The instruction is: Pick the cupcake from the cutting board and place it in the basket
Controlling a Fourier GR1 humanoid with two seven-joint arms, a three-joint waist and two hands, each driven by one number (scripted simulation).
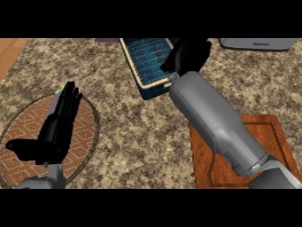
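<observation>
Black right hand (189, 55) above the far blue woven basket (146, 57).
Your left hand (52, 139) lies open over the oval brown mat (19, 124); you cannot tell the right's grasp.

The tabletop (133, 133) is showing a speckled granite pattern in beige, brown and grey. The basket (150, 55) is showing a dark blue grid weave inside a tan rim. The cutting board (274, 133) is showing reddish-brown wood grain. An oval mat (22, 128) is displaying orange-brown diamonds within a dark border. The left hand (58, 128) and right hand (189, 53) are appearing black, the forearms (209, 115) grey, and a box (257, 43) pale grey.
</observation>
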